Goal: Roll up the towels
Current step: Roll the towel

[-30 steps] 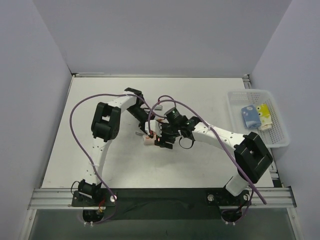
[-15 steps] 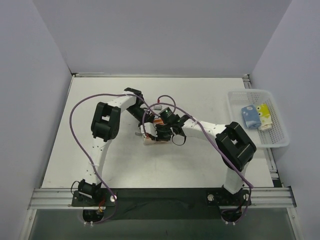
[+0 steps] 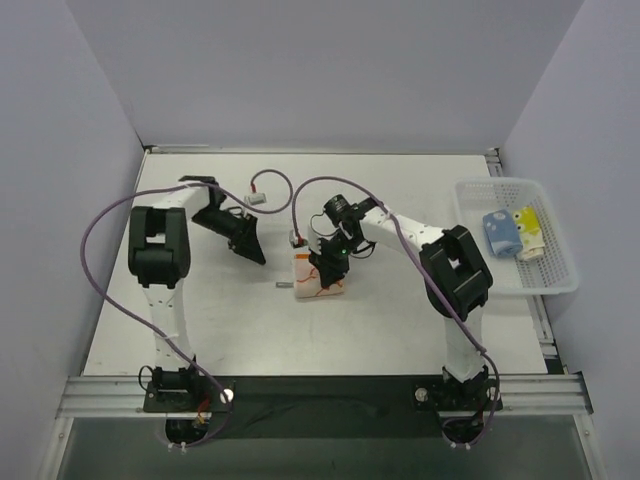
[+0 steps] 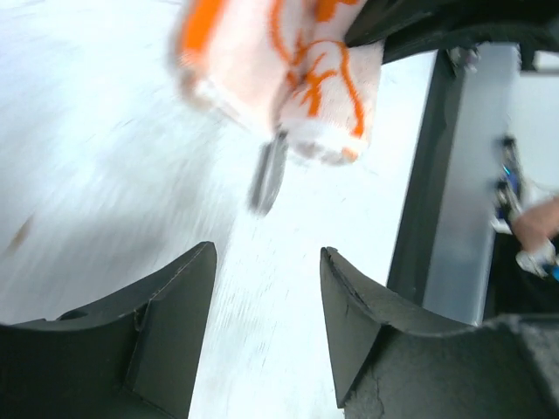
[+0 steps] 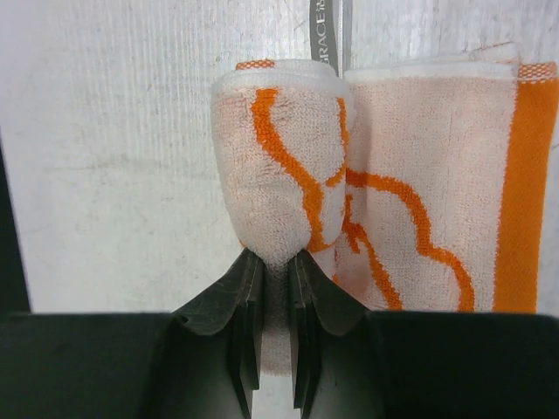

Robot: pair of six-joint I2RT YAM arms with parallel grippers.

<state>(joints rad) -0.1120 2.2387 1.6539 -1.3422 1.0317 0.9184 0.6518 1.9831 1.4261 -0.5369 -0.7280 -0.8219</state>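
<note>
Where the rolling stands: one piece is in work, the soft white towel [image 3: 320, 276] of terry cloth with orange flower outlines and an orange edge. One part is wound into a thick roll and the other lies flat on the white counter [image 3: 400, 330], so the roll looks about half made.
Possibly done: a light blue towel [image 3: 496, 232] and a yellow towel [image 3: 528, 226], both small cloth bundles, lie side by side in the white plastic mesh basket [image 3: 505, 181] at the counter's right edge. Whether they are rolled is too small to tell.
Left to do: in all likelihood, winding the flat part onto the roll.
Right hand [image 5: 275, 262]: clenched on the white towel, its two black fingers pinching the near end of the roll between them. In the wrist view the flat part lies just right of the roll, touching it.
Left hand [image 4: 266, 253]: released, jaws apart with nothing between them, over bare counter. Its wrist view is blurred.
White towel relative to the hands: near the counter's middle, directly under the right hand. It is ahead of the left hand and apart from it, on that hand's right in the top view.
Grey label tab [image 5: 325, 35]: projects from the towel's left edge, where roll and flat part meet.
</note>
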